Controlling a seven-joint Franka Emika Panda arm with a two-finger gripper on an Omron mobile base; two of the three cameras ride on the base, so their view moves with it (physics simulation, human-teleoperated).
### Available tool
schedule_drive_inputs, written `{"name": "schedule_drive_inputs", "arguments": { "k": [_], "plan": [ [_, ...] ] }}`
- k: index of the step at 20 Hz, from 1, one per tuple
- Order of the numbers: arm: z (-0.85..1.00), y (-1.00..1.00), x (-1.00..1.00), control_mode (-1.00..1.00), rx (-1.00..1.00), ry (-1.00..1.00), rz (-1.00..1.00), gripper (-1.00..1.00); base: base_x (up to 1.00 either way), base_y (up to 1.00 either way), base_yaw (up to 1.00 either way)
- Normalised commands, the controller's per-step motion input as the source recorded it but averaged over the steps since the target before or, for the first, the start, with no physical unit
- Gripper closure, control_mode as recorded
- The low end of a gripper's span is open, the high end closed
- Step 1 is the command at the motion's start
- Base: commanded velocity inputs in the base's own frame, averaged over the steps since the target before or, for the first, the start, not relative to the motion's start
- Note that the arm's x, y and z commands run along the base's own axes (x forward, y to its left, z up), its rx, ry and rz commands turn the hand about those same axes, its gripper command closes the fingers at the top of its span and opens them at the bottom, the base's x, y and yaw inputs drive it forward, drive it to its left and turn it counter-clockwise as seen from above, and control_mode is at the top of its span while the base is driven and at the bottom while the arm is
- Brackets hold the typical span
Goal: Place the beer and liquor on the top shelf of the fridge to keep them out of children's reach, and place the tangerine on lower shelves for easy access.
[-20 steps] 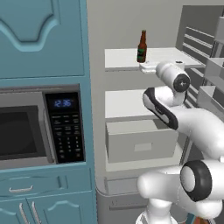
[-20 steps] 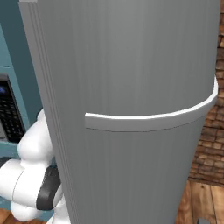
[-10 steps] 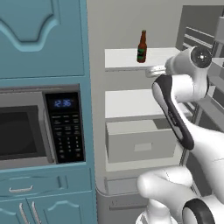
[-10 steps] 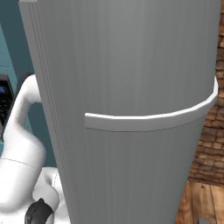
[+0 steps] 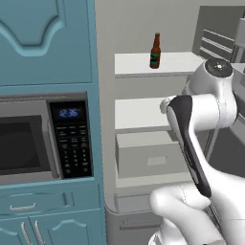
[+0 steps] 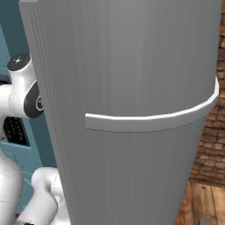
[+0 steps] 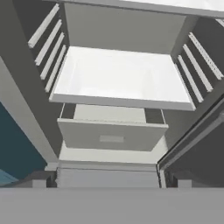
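From the left base camera, a glossy black microwave (image 5: 38, 143) sits in moulded teal cabinets (image 5: 45, 43) left of the open fridge (image 5: 143, 28), where the slim brown glass beer (image 5: 155, 51) stands upright on the flat white top shelf (image 5: 139, 64), above a lower shelf (image 5: 139, 115) and boxy white drawer (image 5: 148, 153). The right base camera instead meets the fridge's ribbed grey door (image 6: 132, 66) with its curved pale handle (image 6: 149, 121). Looking down, the hand camera shows the lower shelf's bare slab, side rails and drawer front; the gripper's jaws stand fully apart, holding nothing.
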Motion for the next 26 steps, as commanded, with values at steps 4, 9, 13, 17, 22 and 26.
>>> {"name": "schedule_drive_inputs", "arguments": {
  "k": [4, 9, 13, 17, 22, 26],
  "plan": [
    [-0.28, 0.37, -0.6, -1.0, -0.02, 0.2, -0.06, -1.0, 0.0, 0.0, 0.0],
    [-0.11, 0.13, -0.39, -1.0, 0.0, 0.04, -0.01, -1.0, 0.0, 0.0, 0.0],
    [-0.02, 0.0, -0.23, -1.0, 0.0, 0.02, 0.0, -1.0, 0.0, 0.0, 0.0],
    [-0.01, 0.0, -0.16, 1.0, 0.0, 0.0, 0.0, -1.0, -0.31, 0.04, 0.04],
    [0.0, 0.0, 0.0, 1.0, 0.0, 0.0, 0.0, -1.0, -0.93, 0.42, 0.24],
    [0.0, 0.0, 0.0, 1.0, 0.0, 0.0, 0.0, -1.0, -0.64, 0.95, 0.38]
  ]
}}
